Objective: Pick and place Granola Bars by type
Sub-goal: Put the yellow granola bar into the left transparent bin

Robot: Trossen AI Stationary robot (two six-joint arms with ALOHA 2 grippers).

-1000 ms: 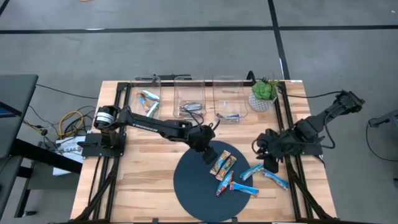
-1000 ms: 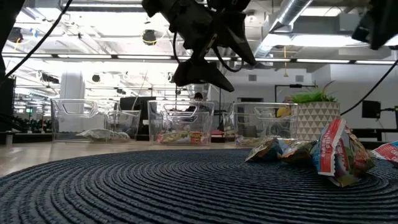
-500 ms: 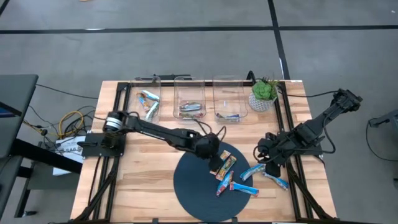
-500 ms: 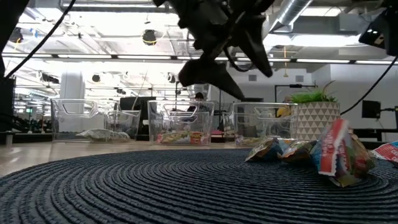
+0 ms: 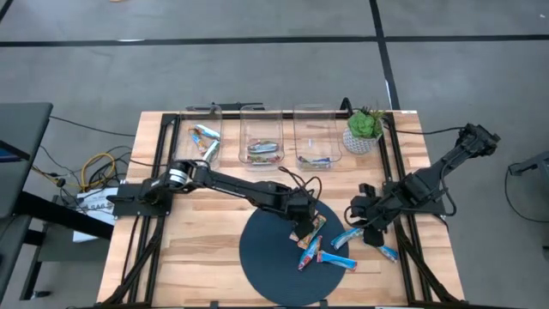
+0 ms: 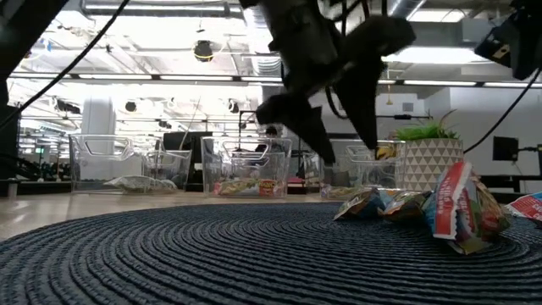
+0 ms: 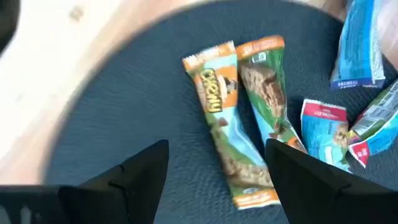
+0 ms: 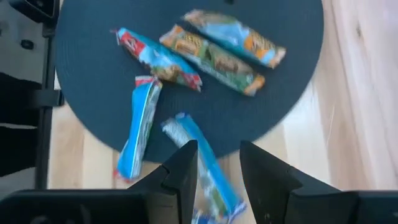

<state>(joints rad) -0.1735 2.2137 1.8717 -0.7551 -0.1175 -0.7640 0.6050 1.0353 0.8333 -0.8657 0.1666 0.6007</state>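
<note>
Left gripper (image 7: 214, 165), fingers spread, above orange-green bars (image 7: 231, 118); wrist view alone showing wrapper print.

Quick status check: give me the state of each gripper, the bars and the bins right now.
left gripper: open, empty, above two orange-green bars on the mat.
right gripper: part open, empty, over a blue bar at the mat's edge.
Loose bars: unsorted, on the mat and beside it.
Three clear bins: upright, each holding a few bars.
</note>
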